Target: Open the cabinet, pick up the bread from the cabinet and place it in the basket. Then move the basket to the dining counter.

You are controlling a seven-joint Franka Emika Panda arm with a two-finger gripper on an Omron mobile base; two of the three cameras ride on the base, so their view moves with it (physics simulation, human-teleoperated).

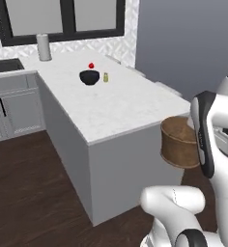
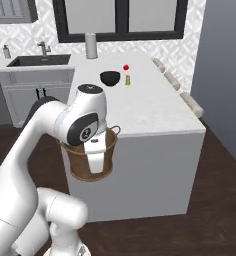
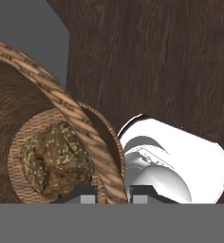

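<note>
Left to right across the right base view: arm rising from the lower left, basket [image 2: 91, 159] hanging in the air at its end, just off the near left corner of the dining table [image 2: 155, 112], above the level of the marble top. In the hand view the hand [image 3: 113, 195] is narrowed on the basket's woven handle, which runs between the two finger tips; the basket wall curves away to the left. Bread [image 3: 56, 159] lies on the basket bottom, below the hand and left of the handle in that view. Floor visible past the rim, so the basket rests on nothing. Farther along the table: black bowl [image 2: 110, 78], red ball [image 2: 125, 67], small yellow shaker [image 2: 127, 80], well apart from the near edge. Judgement: bread step done; basket is carried. Key relation: the tabletop lies ahead of the load and lower than it, so the next move calls for the base to drive forward, carrying the basket over the near edge at the same height.
</note>
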